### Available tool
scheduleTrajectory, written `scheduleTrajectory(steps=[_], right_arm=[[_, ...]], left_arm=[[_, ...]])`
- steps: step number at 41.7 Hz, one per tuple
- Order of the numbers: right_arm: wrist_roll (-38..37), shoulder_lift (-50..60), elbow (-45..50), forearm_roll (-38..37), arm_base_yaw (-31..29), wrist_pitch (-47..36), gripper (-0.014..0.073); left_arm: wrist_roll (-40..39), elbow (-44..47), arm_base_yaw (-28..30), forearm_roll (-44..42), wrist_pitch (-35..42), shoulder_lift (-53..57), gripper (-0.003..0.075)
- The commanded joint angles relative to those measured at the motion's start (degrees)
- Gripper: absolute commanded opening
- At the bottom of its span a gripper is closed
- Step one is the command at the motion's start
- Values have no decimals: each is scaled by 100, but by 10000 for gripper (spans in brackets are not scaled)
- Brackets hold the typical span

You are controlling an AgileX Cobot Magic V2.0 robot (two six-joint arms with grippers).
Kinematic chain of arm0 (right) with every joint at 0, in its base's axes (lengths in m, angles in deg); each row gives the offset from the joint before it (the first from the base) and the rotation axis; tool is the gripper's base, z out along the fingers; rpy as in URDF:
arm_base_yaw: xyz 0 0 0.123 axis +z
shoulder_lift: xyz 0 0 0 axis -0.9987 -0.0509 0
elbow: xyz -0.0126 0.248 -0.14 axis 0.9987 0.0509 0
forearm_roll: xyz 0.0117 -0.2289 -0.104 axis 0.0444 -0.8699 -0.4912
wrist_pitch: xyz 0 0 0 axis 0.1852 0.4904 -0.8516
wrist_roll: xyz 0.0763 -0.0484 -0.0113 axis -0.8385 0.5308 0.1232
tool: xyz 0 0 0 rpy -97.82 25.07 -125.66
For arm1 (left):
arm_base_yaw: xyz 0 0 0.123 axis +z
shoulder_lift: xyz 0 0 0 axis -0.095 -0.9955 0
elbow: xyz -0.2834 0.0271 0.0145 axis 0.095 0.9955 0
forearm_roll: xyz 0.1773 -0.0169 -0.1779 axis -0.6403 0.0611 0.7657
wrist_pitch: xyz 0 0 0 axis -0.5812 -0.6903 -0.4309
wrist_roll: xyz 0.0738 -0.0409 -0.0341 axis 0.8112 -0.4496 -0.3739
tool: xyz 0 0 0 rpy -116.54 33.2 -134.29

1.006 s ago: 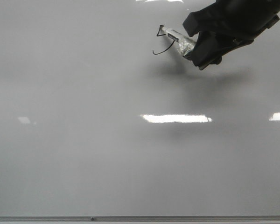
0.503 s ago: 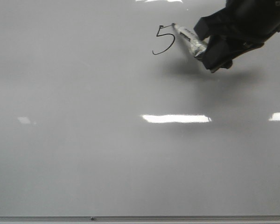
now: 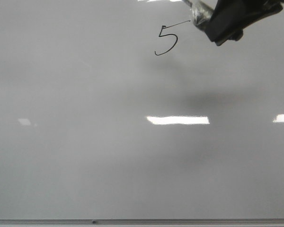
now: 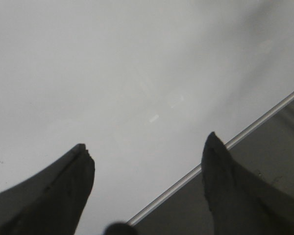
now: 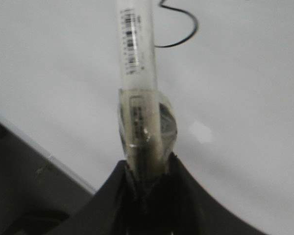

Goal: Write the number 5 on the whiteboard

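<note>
Glossy grey whiteboard [image 3: 85, 156] w/ glare, number 5 [image 3: 166, 40] drawn; right end effector [image 5: 147, 171] grips marker [image 5: 135, 58], left end effector [image 4: 147, 161] spread wide.

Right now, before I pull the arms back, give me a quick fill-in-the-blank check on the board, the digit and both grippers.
1. The digit written on the whiteboard is a ____.
2. The marker is held by the ____ gripper.
3. The left gripper has its jaws ____ and holds nothing.
4. In the front view the number sits near the board's ____ edge.

Missing words: 5; right; open; top
</note>
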Motion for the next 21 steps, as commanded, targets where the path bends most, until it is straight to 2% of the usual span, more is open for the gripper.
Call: scheduleTrajectory(steps=[1,8,13,21], right_arm=[[365,538,-191,40,144,814,-61],[1501,981,-124,179,262,2168,-61],[2270,1200,-106,875,262,2615,-61],[2987,1231,-106,1521,262,3062,-61]], left_arm=[[459,-227,-236,300,413,45,461],[1286,-419,-922,798,144,-72,478],[1577,-739,-1690,990,-72,-489,593],[1898,-1343,-2723,990,-98,-1288,608]])
